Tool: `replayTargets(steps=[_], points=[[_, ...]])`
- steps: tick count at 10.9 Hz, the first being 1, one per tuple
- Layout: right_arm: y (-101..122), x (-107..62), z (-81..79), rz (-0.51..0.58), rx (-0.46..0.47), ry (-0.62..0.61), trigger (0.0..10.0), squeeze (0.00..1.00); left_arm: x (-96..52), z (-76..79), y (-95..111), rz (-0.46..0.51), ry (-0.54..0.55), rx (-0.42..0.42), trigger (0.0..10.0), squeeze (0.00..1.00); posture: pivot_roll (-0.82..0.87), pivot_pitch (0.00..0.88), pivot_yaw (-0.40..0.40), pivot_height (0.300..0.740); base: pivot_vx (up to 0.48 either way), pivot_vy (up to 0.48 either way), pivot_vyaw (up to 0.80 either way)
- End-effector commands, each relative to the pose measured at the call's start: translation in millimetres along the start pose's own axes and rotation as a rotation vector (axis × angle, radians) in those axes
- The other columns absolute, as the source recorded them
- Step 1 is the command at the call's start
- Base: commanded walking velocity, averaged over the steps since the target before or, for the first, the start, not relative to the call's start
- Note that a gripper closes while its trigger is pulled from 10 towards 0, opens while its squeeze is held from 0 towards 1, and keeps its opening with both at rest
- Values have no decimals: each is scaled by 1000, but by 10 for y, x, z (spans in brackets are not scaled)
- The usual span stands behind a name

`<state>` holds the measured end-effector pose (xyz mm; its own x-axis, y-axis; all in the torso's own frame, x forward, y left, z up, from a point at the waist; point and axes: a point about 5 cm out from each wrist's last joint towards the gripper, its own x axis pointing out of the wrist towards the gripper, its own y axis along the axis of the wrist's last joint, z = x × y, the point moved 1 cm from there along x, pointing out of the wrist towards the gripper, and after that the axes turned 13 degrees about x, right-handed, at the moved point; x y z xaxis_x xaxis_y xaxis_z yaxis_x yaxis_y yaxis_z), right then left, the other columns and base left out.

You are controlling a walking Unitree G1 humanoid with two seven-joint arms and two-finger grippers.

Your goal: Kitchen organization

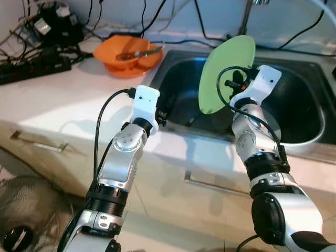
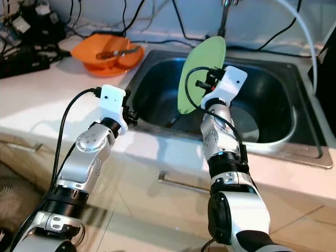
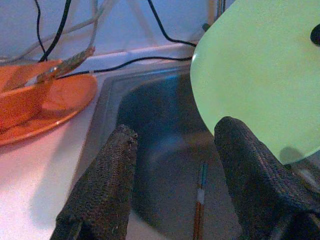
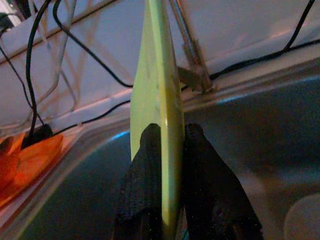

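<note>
Plate point(image 1: 226, 73), pale green, held upright w/ right fingers point(image 4: 145, 185) pinching rim; left fingers point(image 3: 107, 185) apart.

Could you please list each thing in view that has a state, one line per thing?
green plate: on edge, lifted above the sink
right gripper: shut on the plate's rim
left gripper: open, holding nothing, at the sink's front edge
sink: a thin utensil lies at its bottom
orange bowl: upright on the counter, utensil inside
</note>
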<state>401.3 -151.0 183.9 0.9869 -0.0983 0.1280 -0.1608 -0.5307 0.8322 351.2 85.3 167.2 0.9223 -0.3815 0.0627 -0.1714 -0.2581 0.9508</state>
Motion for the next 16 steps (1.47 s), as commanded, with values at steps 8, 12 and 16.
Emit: replayTargets(steps=[8, 12, 16], points=[[20, -15, -65, 25, 18, 39, 10000, 0, -4, 11, 57, 37, -14, -4, 10000, 0, 34, 22, 49, 740, 300, 0, 0], [-31, -38, -38, 8, 10, 30, 10000, 0, -19, 24, 41, 33, -20, -10, 10000, 0, 30, 20, 49, 740, 0, 0, 0], [8, 40, -30, -20, -42, 21, 10000, 0, -15, 39, 30, 25, -23, -5, 10000, 0, 34, 24, 43, 740, 0, 0, 0]])
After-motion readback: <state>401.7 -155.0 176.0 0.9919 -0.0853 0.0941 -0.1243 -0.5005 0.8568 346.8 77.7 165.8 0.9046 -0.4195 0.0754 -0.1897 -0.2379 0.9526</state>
